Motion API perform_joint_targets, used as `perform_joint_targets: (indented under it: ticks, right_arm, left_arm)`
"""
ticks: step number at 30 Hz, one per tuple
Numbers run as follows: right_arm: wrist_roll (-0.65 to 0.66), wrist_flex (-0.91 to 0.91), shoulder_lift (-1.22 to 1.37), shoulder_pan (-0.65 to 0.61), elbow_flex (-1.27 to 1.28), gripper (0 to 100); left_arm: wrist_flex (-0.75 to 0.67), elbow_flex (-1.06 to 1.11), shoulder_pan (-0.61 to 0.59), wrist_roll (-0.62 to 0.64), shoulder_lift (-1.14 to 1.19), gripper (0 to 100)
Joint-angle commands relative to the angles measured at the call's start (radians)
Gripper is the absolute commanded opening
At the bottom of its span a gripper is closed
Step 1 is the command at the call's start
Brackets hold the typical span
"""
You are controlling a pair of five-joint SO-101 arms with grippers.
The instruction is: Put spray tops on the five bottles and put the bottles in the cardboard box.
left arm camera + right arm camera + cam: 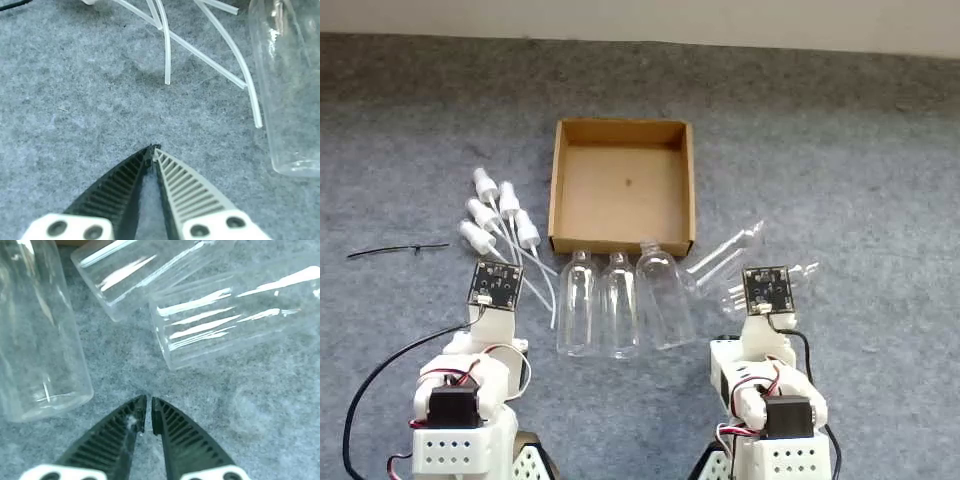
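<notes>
An empty cardboard box (623, 185) sits at the middle back of the grey carpet. Three clear bottles (618, 303) lie side by side just in front of it, necks toward the box. Two more clear bottles (725, 255) lie slanted to their right. Several white spray tops (500, 215) with long dip tubes lie left of the box. My left gripper (151, 148) is shut and empty, low over the carpet near the dip tube ends (167, 75), beside a bottle's base (290, 100). My right gripper (148, 401) is shut and empty, just short of the bases of the slanted bottles (225, 315).
A black cable tie (400, 250) lies on the carpet at far left. Both arm bases stand at the near edge, with a black cable looping by the left one (365, 400). Open carpet stretches right of the box and behind it.
</notes>
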Motion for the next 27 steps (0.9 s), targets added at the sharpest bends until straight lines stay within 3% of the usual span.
perform_joint_targets:
  ticks: [1, 14, 22, 27]
  right_arm:
    - [-0.003, 0.001, -0.004, -0.005, 0.16, 0.5]
    - [-0.002, -0.028, -0.004, -0.004, 0.157, 0.5]
    - [0.0, -0.288, -0.004, 0.01, 0.157, 0.9]
    - [0.107, -0.403, -0.004, 0.145, 0.157, 0.9]
  left_arm:
    - [0.005, 0.021, 0.018, 0.0, -0.012, 1]
    - [0.005, 0.021, 0.018, 0.0, -0.012, 1]
    - [-0.021, 0.021, 0.013, -0.003, -0.012, 1]
    - [-0.017, 0.021, 0.013, -0.003, -0.012, 1]
